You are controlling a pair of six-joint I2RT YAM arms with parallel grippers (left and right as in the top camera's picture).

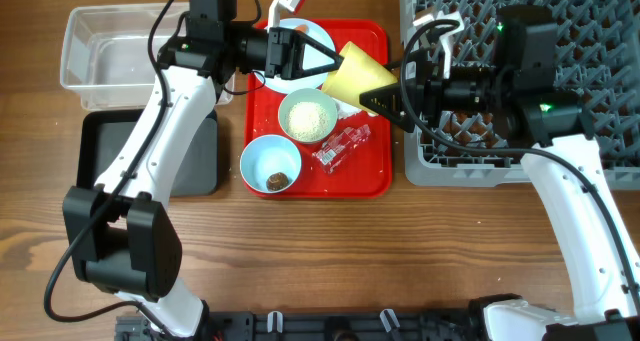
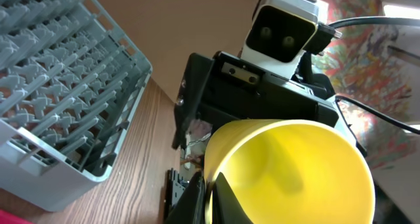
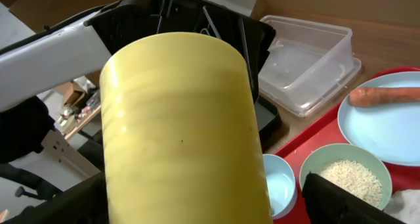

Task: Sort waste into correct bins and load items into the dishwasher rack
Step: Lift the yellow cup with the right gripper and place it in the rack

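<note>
The yellow cup (image 1: 355,73) hangs on its side above the red tray (image 1: 370,176), between both arms. My left gripper (image 1: 325,66) is shut on its rim; the left wrist view shows the fingers (image 2: 210,198) pinching the cup wall (image 2: 295,171). My right gripper (image 1: 385,91) is open around the cup's base (image 3: 184,119), with a gap at one finger. On the tray are a pale blue plate (image 3: 380,132) with the carrot (image 3: 387,96), a bowl of rice (image 1: 308,116), a bowl with brown scraps (image 1: 271,166) and the wrapper (image 1: 342,146).
The grey dishwasher rack (image 1: 600,41) stands at the right under the right arm. The clear tub (image 1: 110,46) is at the back left, with the black tray (image 1: 150,151) in front of it. I cannot pick out the spoon.
</note>
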